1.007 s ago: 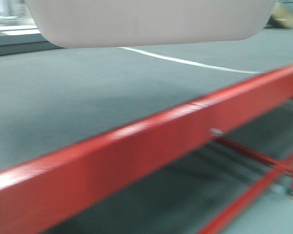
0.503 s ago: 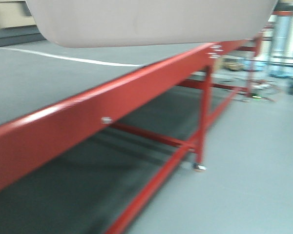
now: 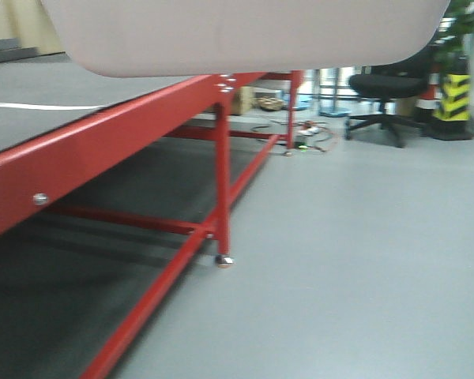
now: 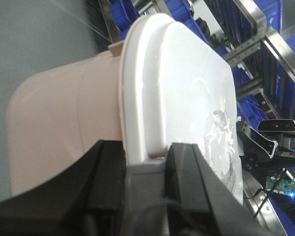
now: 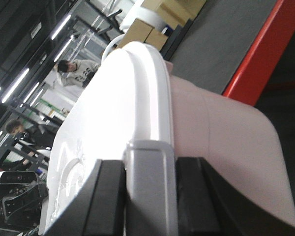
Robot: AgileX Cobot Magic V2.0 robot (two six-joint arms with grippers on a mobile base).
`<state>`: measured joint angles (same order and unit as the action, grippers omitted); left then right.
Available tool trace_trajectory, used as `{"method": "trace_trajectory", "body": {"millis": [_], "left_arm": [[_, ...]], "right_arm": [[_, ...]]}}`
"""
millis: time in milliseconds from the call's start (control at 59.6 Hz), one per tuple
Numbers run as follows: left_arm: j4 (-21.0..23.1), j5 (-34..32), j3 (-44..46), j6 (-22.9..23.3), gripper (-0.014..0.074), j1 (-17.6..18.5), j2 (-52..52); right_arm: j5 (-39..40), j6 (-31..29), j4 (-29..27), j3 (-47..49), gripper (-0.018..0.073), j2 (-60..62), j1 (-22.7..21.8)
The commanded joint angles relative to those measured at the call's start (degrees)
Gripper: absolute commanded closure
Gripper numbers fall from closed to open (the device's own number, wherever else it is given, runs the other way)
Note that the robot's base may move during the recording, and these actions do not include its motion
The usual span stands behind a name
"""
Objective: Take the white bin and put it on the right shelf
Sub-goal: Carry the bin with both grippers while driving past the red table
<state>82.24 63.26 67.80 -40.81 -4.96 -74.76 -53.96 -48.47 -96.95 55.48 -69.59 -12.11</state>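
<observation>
- Grey floor (image 3: 363,260), red table (image 3: 126,134) to the left; no steel shelf shows ahead.
- The bin (image 3: 245,31) hangs above the table edge between my arms, its long axis spanning them.
- My left gripper (image 4: 147,150) and right gripper (image 5: 150,155) each clamp one end's lid edge.

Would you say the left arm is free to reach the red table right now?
Probably not: the left gripper is clamped on the white bin, sharing its weight with the right gripper.

Bright; glare on white bin (image 4: 187,98); front cam blurry.
</observation>
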Motion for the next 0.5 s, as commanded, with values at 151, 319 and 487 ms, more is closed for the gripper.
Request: {"method": "trace_trajectory", "body": {"millis": [151, 319, 487], "left_arm": [[4.6, 12.1, 1.8, -1.3, 0.0722, 2.3, 2.1], [4.6, 12.1, 1.8, -1.3, 0.0722, 2.3, 2.1], [4.6, 12.1, 1.8, -1.3, 0.0722, 2.3, 2.1]], "right_arm": [[-11.6, -0.2, -5.6, 2.5, 0.0501, 2.3, 1.8], [-11.6, -0.2, -5.6, 2.5, 0.0501, 2.3, 1.8], [-11.6, -0.2, -5.6, 2.5, 0.0501, 2.3, 1.8]]}}
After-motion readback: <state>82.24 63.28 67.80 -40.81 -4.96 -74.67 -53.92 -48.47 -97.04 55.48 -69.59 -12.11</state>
